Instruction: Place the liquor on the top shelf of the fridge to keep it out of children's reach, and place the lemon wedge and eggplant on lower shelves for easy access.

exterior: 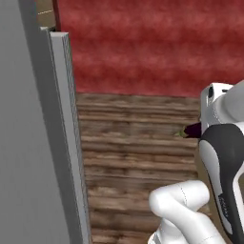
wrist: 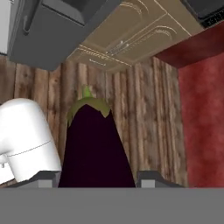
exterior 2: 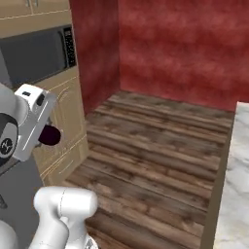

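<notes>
My gripper [wrist: 98, 180] is shut on the eggplant [wrist: 94, 148], a glossy dark purple body with a green cap that sticks out between the two dark fingertips [wrist: 46, 178]. The hand holds it in the air above the wooden floor. In the left base view the eggplant's end [exterior: 192, 129] pokes out from behind the white hand. In the right base view the eggplant [exterior 2: 49, 135] shows beside the hand. A tall grey fridge door [exterior: 28, 143] stands at the left. The liquor, the lemon wedge and the top shelf are out of view.
Tan cabinets [exterior 2: 63, 121] with a dark microwave [exterior 2: 34, 56] stand at the left of the right base view. A marble counter edge [exterior 2: 236, 185] runs along the right. A red wall [exterior: 152, 43] closes the far side of the wooden floor [exterior 2: 151, 151].
</notes>
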Robot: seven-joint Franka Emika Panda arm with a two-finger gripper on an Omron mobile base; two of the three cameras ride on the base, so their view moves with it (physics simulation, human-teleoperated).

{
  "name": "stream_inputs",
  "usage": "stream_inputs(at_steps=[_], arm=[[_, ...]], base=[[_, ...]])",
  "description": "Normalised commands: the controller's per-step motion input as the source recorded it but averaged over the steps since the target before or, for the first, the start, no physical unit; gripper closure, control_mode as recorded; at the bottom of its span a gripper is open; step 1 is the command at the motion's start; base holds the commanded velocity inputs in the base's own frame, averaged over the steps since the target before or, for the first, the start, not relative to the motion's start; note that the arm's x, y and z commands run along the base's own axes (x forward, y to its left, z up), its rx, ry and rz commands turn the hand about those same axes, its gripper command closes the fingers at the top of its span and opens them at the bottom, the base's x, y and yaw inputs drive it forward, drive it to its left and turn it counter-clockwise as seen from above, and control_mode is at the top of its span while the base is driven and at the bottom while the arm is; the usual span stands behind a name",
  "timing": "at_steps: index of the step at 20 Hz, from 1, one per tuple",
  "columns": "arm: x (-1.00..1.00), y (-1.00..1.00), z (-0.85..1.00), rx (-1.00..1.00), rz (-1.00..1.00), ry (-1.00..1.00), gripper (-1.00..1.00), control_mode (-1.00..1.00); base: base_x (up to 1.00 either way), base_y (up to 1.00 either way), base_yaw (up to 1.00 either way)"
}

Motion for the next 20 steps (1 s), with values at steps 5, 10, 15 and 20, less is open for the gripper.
stream_inputs(at_steps=[5, 10, 15, 20], arm=[[0.0, 0.0, 0.0, 0.0, 0.0, 0.0, 1.0, 1.0], [0.0, 0.0, 0.0, 0.0, 0.0, 0.0, 1.0, 1.0], [0.0, 0.0, 0.0, 0.0, 0.0, 0.0, 1.0, 1.0], [0.0, 0.0, 0.0, 0.0, 0.0, 0.0, 1.0, 1.0]], base=[[0.09, 0.0, 0.67], [0.0, 0.0, 0.64], [0.0, 0.0, 0.61], [0.0, 0.0, 0.6]])
